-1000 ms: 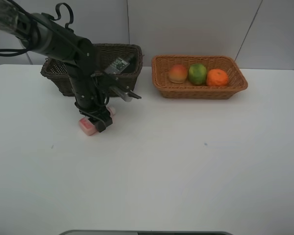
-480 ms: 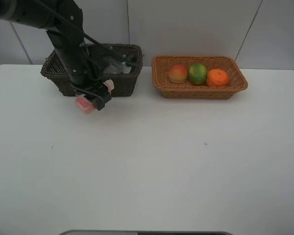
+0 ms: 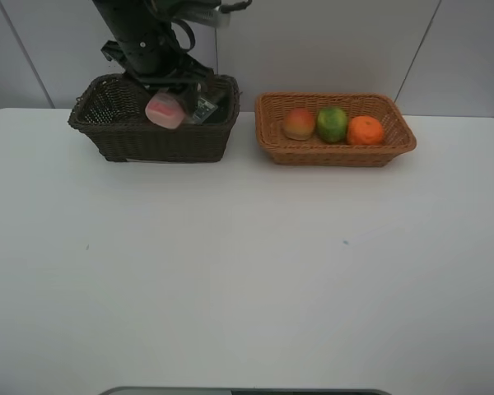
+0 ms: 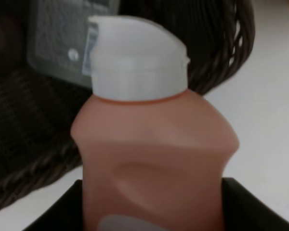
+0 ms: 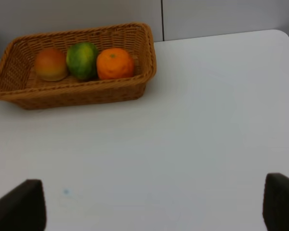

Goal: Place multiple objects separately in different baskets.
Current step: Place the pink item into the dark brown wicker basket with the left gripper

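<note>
Lifted off the table since before, pink white-capped plastic bottle [image 3: 165, 109] gripped by left gripper [image 3: 174, 100] over dark brown woven wicker basket [image 3: 152, 141], right gripper [image 5: 154, 204] spread wide, empty.

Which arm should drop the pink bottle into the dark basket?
Left. Its gripper already holds the pink bottle above the dark basket, so likely it only needs to lower and release. The right arm is out of the overhead view; its jaws are open and empty, facing the tan basket.

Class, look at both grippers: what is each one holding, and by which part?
The left gripper holds the pink bottle by its lower body, white cap free. The right gripper is open and holds nothing.
</note>
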Tool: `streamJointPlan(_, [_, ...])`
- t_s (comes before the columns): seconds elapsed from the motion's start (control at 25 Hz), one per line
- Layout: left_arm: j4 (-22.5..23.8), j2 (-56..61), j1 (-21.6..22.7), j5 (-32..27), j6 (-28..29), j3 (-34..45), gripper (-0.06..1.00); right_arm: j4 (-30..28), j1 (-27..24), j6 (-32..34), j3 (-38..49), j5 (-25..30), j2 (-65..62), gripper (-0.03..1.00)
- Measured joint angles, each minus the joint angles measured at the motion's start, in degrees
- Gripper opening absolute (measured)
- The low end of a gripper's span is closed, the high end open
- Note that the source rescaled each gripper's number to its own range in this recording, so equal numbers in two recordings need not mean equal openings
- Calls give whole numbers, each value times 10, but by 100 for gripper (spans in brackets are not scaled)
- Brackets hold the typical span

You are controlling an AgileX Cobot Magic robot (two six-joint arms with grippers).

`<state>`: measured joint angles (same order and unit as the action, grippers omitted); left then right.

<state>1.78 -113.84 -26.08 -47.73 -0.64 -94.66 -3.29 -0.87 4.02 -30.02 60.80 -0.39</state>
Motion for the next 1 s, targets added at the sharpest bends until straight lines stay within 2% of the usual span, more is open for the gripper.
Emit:
streamJointPlan(0.24, [-1, -44, 0, 0, 75, -97, 66, 0, 0, 0, 0, 0, 0, 100])
streamJointPlan(0.44, [1, -98, 1, 17, 86, -152, 66, 0, 0, 0, 0, 0, 0, 100])
streamJointPlan(0.68, [10, -143, 4, 84, 87, -165, 66, 0, 0, 0, 0, 0, 0, 100])
streamJointPlan(1.0, [39, -170, 15, 114, 85, -165, 66, 0, 0, 0, 0, 0, 0, 100])
